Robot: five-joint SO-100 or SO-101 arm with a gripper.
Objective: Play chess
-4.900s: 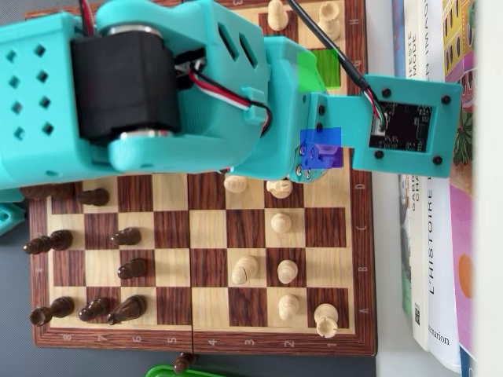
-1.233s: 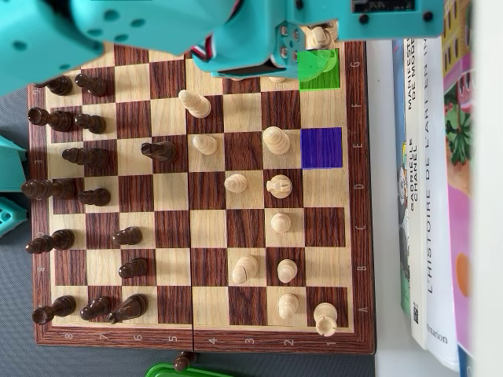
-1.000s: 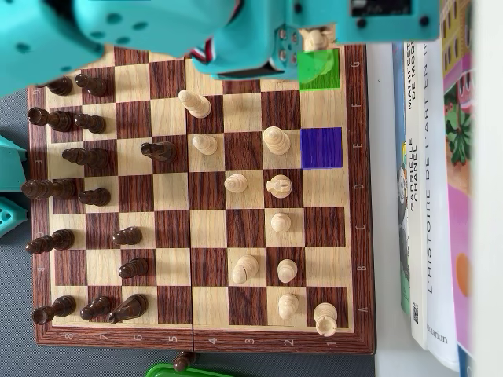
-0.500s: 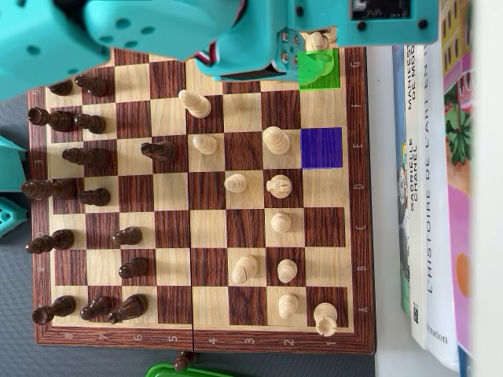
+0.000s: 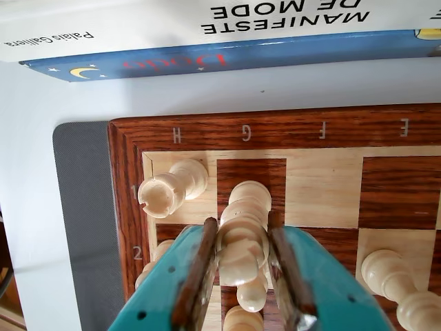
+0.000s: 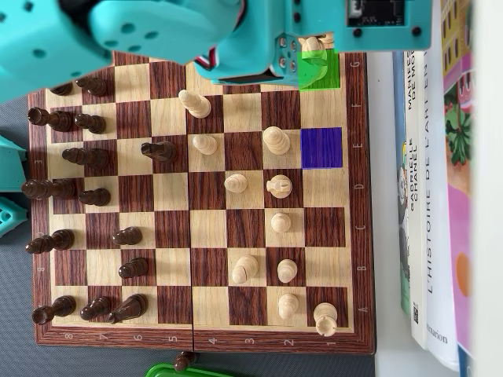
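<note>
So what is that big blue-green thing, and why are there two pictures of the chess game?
It's a robot arm. One camera looks straight down from above; the other rides on the arm's wrist, right behind its gripper. Below lies a wooden chessboard with dark pieces on the left and pale ones on the right in the overhead view. Books lie beside it. In the wrist view the two fingers squeeze a pale chess piece, next to a pale rook in the corner.
</note>
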